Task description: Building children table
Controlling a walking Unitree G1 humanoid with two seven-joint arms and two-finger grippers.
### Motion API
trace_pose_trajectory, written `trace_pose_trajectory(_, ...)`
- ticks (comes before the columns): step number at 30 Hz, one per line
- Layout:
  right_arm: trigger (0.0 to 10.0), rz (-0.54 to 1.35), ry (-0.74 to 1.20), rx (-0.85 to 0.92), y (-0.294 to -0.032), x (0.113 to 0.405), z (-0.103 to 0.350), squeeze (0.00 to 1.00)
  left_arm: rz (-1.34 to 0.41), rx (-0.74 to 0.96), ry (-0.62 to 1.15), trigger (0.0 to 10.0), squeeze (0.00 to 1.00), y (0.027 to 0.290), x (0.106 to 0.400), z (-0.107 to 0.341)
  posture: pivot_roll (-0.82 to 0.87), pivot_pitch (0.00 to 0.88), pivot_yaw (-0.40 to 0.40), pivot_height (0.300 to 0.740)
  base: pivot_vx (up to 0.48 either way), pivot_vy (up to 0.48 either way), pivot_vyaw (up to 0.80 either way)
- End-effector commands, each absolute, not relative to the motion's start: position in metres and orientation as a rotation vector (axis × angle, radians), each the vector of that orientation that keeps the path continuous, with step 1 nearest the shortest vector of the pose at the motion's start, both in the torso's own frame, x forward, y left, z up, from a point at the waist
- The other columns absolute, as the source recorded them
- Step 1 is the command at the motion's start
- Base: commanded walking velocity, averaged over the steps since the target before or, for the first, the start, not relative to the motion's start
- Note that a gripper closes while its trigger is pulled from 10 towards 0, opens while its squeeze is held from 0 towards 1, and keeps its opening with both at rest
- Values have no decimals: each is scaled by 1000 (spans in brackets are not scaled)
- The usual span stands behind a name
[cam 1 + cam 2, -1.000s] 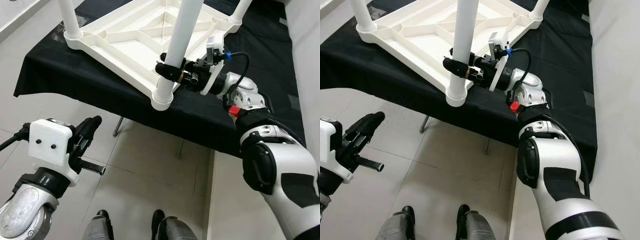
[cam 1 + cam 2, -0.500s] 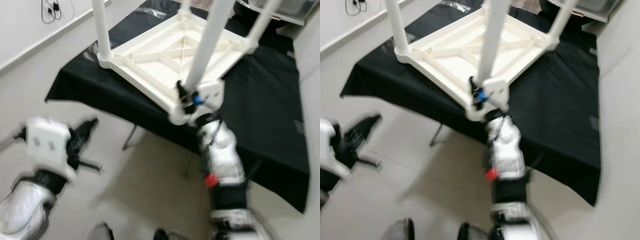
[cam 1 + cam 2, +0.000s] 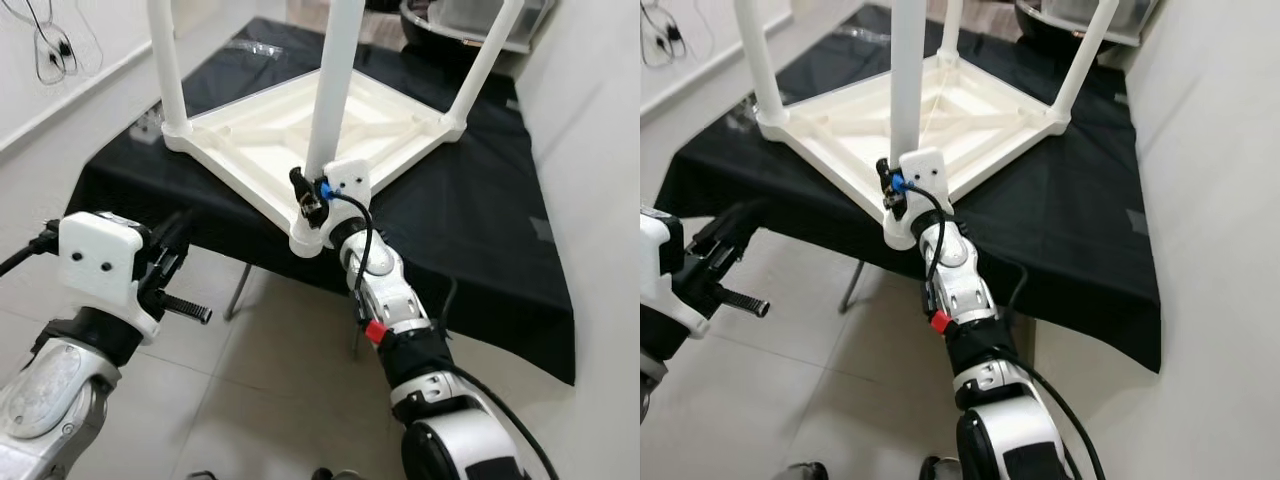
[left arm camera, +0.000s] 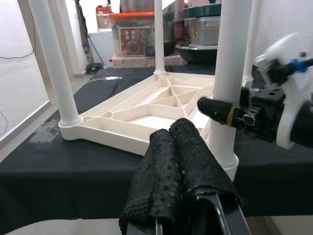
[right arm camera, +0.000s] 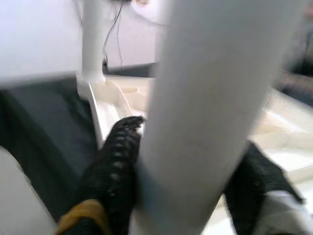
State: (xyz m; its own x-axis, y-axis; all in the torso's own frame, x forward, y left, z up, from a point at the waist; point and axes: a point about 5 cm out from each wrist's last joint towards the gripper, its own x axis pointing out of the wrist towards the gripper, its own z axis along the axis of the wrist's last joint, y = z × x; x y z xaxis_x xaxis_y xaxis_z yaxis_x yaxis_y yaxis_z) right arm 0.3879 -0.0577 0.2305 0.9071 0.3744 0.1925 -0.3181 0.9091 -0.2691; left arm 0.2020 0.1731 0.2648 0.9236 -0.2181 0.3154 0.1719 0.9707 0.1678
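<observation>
the white children's table (image 3: 330, 125) is lying upside down on the black-draped bench (image 3: 480, 230), legs sticking up. the right gripper (image 3: 308, 196) is clamping the near corner leg (image 3: 335, 85) just above its socket, a finger on each side of the tube. the left gripper (image 4: 183, 161) is hovering off the bench edge, fingers pressed together, holding nothing. i'd say the trick here is turning that leg around the socket's axis, no sideways lean, and bracing the frame with the left if it starts sliding.
</observation>
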Motion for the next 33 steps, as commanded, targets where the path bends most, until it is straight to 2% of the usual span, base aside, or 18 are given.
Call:
trace_pose_trajectory(1,10000,287,-211,-332,-77,398,230,1000,-206,137,-336,10000,0,172,202,263,167,153,-148,740,0,0,0)
trace_pose_trajectory(3,10000,148,-217,-347,-108,411,249,1000,-209,139,-331,10000,0,170,202,262,172,158,-149,740,0,0,0)
trace_pose_trajectory(6,10000,114,-218,-343,-115,413,253,1000,-209,140,-330,10000,0,170,202,262,172,158,-149,740,0,0,0)
trace_pose_trajectory(8,10000,50,-199,-347,-130,414,249,1000,-207,142,-328,10000,0,172,202,261,171,163,-141,740,0,0,0)
trace_pose_trajectory(12,10000,41,-192,-346,-133,414,247,1000,-207,142,-328,10000,0,172,202,261,170,164,-140,740,0,0,0)
trace_pose_trajectory(13,10000,12,-166,-354,-142,413,239,827,-207,143,-327,10000,0,172,202,261,169,168,-130,740,0,0,0)
trace_pose_trajectory(14,10000,12,-166,-354,-142,413,239,827,-207,143,-327,10000,0,172,202,261,169,168,-130,740,0,0,0)
trace_pose_trajectory(15,10000,-21,-144,-362,-153,412,232,392,-207,145,-328,10000,0,173,202,262,169,168,-126,740,0,0,0)
trace_pose_trajectory(16,10000,-21,-144,-362,-153,412,232,392,-207,145,-328,10000,0,173,202,262,169,168,-126,740,0,0,0)
trace_pose_trajectory(17,10000,-49,-130,-375,-164,411,227,533,-206,145,-331,10000,0,174,202,263,168,168,-122,740,0,0,0)
trace_pose_trajectory(19,10000,-64,-123,-383,-171,410,225,533,-205,146,-333,10000,0,174,202,263,168,168,-122,740,0,0,0)
trace_pose_trajectory(20,10000,-61,-118,-399,-177,410,225,620,-209,143,-334,10000,0,174,202,264,158,165,-116,740,0,0,0)
trace_pose_trajectory(25,10000,-73,-90,-434,-192,408,222,608,-222,135,-335,10000,0,172,203,263,150,166,-116,740,0,0,0)
trace_pose_trajectory(26,10000,-85,-47,-444,-207,404,213,612,-229,119,-342,10000,0,171,202,265,142,165,-111,740,0,0,0)
trace_pose_trajectory(27,10000,-76,-28,-435,-210,400,207,608,-231,106,-349,10000,0,172,202,266,138,165,-111,740,0,0,0)
trace_pose_trajectory(31,10000,-36,1,-406,-211,392,194,612,-233,86,-364,10000,0,173,201,269,135,169,-108,740,0,0,0)
trace_pose_trajectory(33,10000,10,58,-347,-209,371,170,612,-269,51,-397,10000,0,172,198,277,122,169,-98,740,0,0,0)
